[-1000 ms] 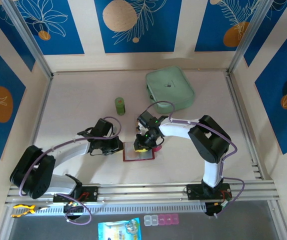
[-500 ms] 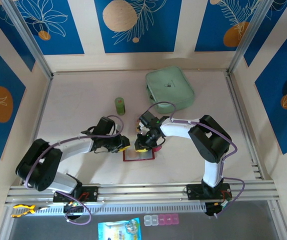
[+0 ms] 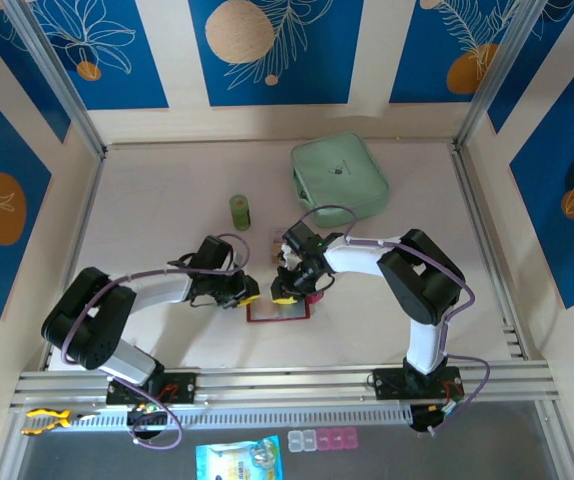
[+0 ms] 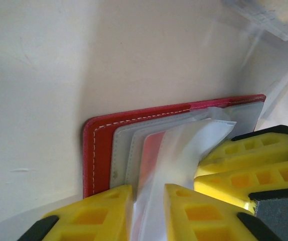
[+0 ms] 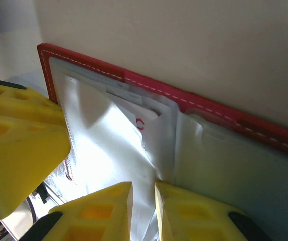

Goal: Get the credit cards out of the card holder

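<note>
- The red card holder (image 4: 91, 150) lies open and flat on the worktop (image 3: 167, 200), just in front of the two arms and between them. It is well apart from the mint-green pouch (image 3: 339, 178) at the back.
- The left fingers (image 4: 119, 201) are part open around a raised flap of sleeve film (image 4: 184, 145). The right fingers (image 5: 121, 198) are nipped nearly together on that soft film too, close to the holder's fold.
- A credit card (image 5: 134, 116), pale with a red mark, sits tucked in a sleeve pocket with only its corner plain to see. How many more are in there I can't tell.
- To my eye the holder is light and would slide or lift if tugged, so one side wants pinning down.
- The film looks limp, glossy and easy to crease or tear. Pulling on it alone would likely just drag the whole booklet along.
- The card should be thin, stiff and slick. It is best taken by its exposed edge at the pocket mouth, pinched across its flat faces and drawn straight out along the sleeve.
</note>
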Motion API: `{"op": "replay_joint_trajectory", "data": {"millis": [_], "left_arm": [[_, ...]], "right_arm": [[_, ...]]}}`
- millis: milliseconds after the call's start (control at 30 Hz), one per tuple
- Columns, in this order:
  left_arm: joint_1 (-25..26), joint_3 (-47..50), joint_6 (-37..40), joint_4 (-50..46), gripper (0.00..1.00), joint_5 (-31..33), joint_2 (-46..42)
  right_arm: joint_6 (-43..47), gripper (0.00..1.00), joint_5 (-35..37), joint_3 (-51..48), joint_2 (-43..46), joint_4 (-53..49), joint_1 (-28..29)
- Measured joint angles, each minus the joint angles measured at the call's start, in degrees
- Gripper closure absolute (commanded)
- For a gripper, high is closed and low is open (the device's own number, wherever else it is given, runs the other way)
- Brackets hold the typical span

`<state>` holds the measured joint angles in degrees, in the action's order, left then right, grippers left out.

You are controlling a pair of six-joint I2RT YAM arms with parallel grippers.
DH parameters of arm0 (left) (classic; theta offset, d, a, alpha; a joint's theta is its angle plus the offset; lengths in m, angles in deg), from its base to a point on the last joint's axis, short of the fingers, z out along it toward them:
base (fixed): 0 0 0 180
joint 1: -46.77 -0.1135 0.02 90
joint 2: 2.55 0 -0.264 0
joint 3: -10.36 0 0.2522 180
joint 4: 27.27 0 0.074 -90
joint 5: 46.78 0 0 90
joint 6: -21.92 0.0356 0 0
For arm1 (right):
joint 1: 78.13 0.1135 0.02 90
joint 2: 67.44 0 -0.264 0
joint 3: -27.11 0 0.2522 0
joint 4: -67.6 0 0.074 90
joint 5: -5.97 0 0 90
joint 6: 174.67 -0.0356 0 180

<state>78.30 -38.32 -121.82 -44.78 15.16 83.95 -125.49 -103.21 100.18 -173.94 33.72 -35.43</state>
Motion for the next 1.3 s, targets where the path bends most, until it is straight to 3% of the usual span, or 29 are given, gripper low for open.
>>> {"op": "replay_joint_trajectory", "data": {"millis": [1300], "left_arm": [[4.90,-10.23,0.17,-7.50,0.76,0.42,1.68]], "right_arm": [[0.26,0.75,0.94,-2.58,3.69,0.04,-2.80]]}}
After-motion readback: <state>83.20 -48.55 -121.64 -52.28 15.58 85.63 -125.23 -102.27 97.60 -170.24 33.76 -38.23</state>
